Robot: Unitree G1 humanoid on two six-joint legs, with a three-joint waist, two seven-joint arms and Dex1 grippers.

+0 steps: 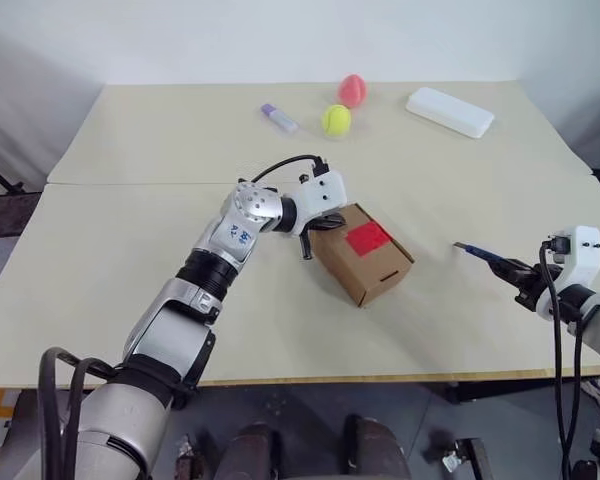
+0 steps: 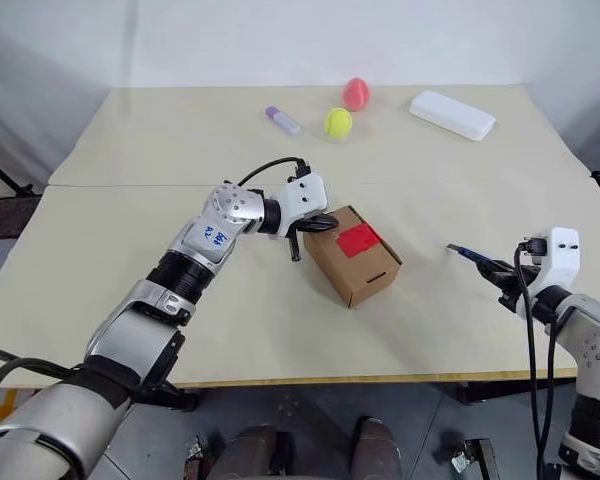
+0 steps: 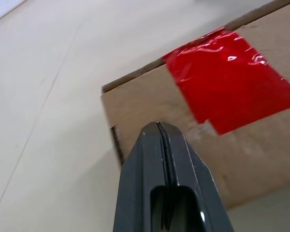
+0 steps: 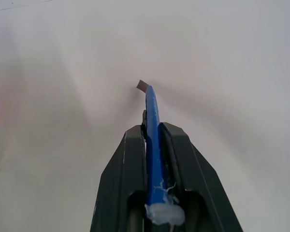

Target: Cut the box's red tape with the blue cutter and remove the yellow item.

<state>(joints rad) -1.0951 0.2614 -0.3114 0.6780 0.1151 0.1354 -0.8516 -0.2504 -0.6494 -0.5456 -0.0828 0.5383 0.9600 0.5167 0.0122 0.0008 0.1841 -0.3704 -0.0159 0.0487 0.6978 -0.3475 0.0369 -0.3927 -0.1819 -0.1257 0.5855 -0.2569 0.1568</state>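
The brown cardboard box [image 1: 363,255] sits mid-table with its flaps closed and a strip of red tape [image 1: 368,238] on top; the tape [image 3: 232,92] looks whole in the left wrist view. My left gripper [image 1: 308,232] is shut with nothing in it, its tips pressed against the box's left top edge. Off to the right of the box, above the table, my right gripper [image 1: 515,272] is shut on the blue cutter [image 1: 478,254], whose blade tip [image 4: 143,86] points toward the box. The yellow item is hidden.
At the far side of the table lie a pink-red ball [image 1: 352,89], a yellow-green tennis ball [image 1: 336,120], a purple-capped white tube [image 1: 279,118] and a white oblong case [image 1: 450,111]. The table's front edge [image 1: 310,379] runs just beneath both arms.
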